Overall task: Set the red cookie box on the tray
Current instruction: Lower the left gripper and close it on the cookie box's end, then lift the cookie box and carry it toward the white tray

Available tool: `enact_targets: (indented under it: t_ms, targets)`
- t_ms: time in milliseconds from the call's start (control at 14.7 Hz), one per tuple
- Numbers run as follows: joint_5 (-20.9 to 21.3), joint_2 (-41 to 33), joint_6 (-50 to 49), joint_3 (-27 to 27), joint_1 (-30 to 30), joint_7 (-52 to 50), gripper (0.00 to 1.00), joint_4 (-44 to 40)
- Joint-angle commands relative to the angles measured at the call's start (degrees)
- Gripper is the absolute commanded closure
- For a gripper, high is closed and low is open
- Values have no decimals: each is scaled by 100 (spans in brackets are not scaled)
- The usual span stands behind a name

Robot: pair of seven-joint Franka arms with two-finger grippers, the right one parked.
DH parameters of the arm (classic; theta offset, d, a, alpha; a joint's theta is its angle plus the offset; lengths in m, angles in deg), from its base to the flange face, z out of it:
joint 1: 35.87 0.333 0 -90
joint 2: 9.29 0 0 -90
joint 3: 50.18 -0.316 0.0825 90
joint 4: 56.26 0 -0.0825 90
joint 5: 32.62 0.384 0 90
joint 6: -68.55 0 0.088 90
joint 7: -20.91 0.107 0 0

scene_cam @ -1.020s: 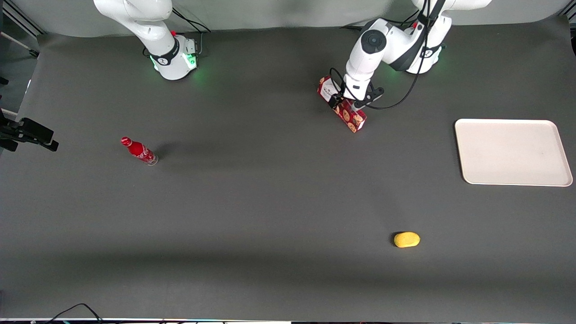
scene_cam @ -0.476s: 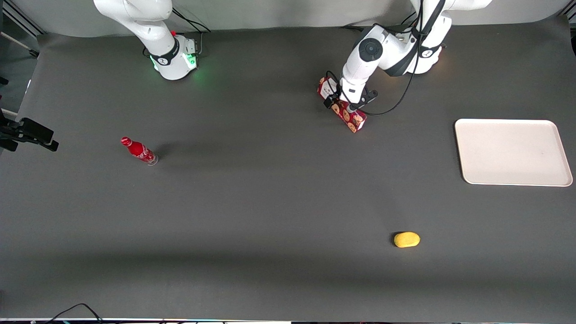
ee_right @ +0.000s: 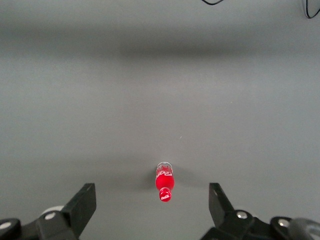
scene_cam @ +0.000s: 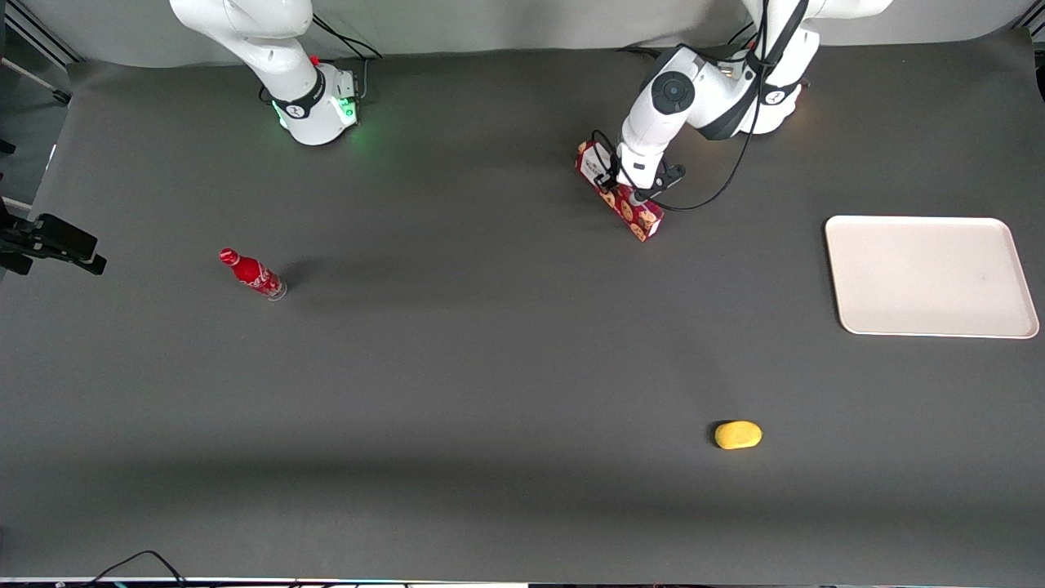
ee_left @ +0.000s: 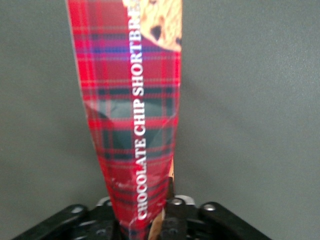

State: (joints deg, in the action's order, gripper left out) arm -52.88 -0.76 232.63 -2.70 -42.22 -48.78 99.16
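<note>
You are looking down on a wide dark grey table [scene_cam: 490, 367]. The largest thing on it is the tray [scene_cam: 931, 276], a flat cream-white rectangle lying bare at the working arm's end of the table, nearer the front camera than the arm's base. It lies there as the target, and nothing rests on it yet.

Next in size is the red cookie box [scene_cam: 622, 202], a long tartan carton lying on the table close to the working arm's base, well apart from the tray. Your gripper [scene_cam: 624, 192] sits directly over its middle. In the left wrist view the box [ee_left: 132, 125] runs straight out from between the jaws, which appear clenched on its narrow sides, a grip across the short width that suits a carton this long. I judge the lift has not begun.

A yellow object [scene_cam: 738, 434] lies nearer the front camera. A small red bottle [scene_cam: 252, 273] stands toward the parked arm's end; leave it.
</note>
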Motion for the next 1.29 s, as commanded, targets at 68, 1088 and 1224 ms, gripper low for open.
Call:
enact_targets:
  t_ms: [68, 1088, 1224]
  targets:
    - [66, -123, -182, -134, -95, -27, 100, -152]
    - [892, -977, -5077, -2197, 415, 2000, 100, -4333]
    - [901, -959, -5595, -2776, 415, 2720, 100, -4799]
